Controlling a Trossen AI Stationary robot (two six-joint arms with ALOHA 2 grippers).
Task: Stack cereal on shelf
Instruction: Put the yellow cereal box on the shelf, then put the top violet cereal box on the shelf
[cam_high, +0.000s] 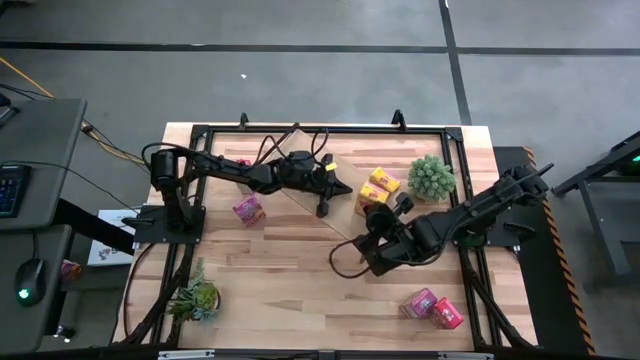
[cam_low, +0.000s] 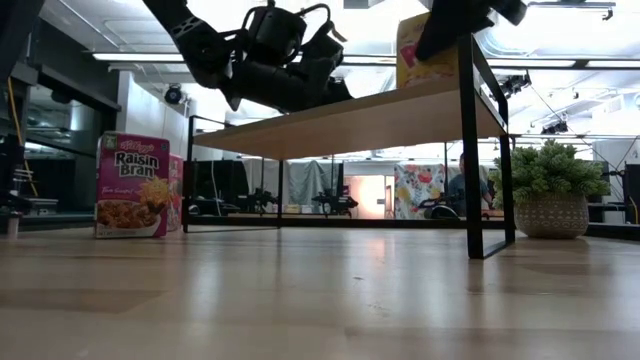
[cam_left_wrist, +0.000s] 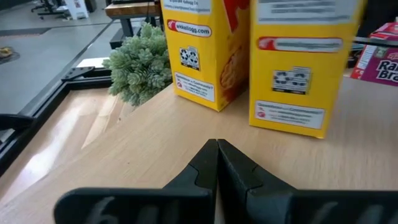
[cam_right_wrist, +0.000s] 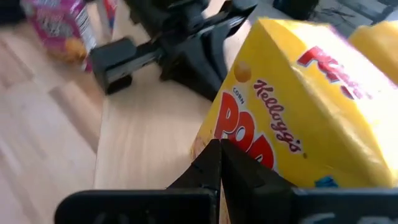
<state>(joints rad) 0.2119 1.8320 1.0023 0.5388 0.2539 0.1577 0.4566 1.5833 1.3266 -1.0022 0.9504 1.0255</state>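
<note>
1. High view: two yellow boxes (cam_high: 377, 190) stand on the shelf (cam_high: 320, 195), near the potted plant (cam_high: 431, 177). The left gripper (cam_high: 340, 186) hovers over the shelf; the right gripper (cam_high: 385, 222) sits beside the boxes. Two pink boxes (cam_high: 432, 306) lie well apart from the shelf.
2. Low view: only here does the shelf's underside show; a Raisin Bran box (cam_low: 132, 186) stands beside the shelf.
3. Left wrist view: fingers pressed together, empty.
4. Right wrist view: fingers closed, holding nothing, touching a yellow box; better to nudge gently, square with its neighbour.
</note>
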